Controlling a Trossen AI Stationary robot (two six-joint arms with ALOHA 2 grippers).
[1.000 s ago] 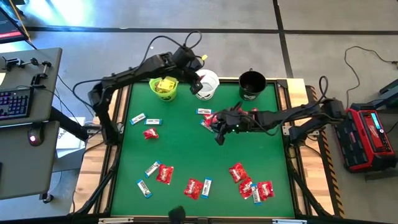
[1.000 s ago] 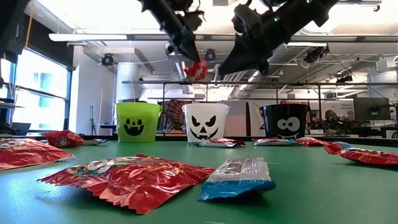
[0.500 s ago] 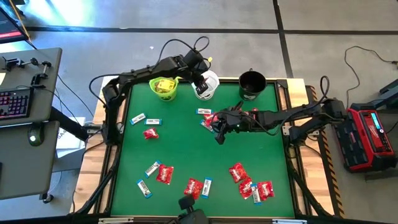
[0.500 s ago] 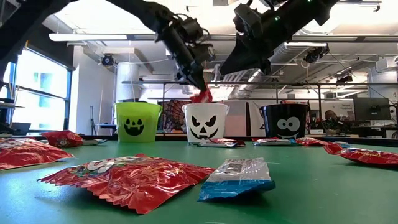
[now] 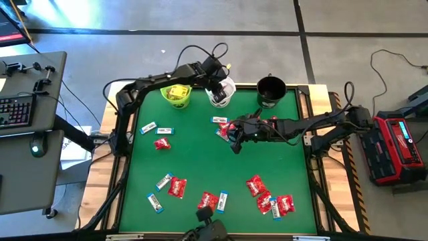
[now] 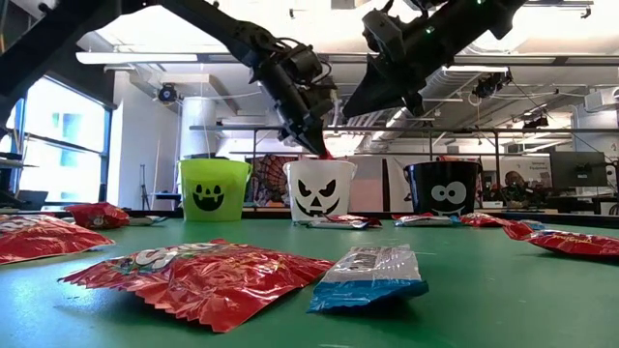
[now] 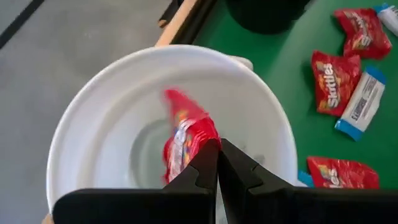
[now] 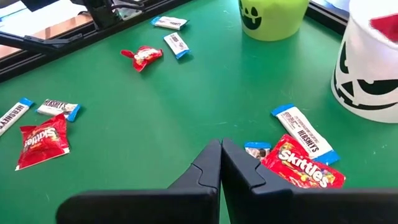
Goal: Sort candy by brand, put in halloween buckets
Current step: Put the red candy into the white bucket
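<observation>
Three buckets point(image 5: 223, 92) in a row along the bench's point(image 5: 200, 150) 12 o'clock edge. Left hand point(image 5: 219, 94) over the middle bucket, a packet point(image 7: 186, 140) pinched inside its rim. Right hand point(image 5: 234, 142) near bench centre, just beside a few candies at its 12 o'clock. More candy point(image 5: 267, 197) scattered toward 6 o'clock; a few pieces at 9 o'clock.

The green-topped desk point(image 5: 200, 157) carries three buckets along its 12 o'clock edge: lime green point(image 5: 176, 94), white point(image 5: 223, 93) and black point(image 5: 271, 90). Red packets point(image 5: 257, 185) and blue-and-white bars point(image 5: 148, 127) lie scattered, mostly toward 6 o'clock, a few near the centre.
</observation>
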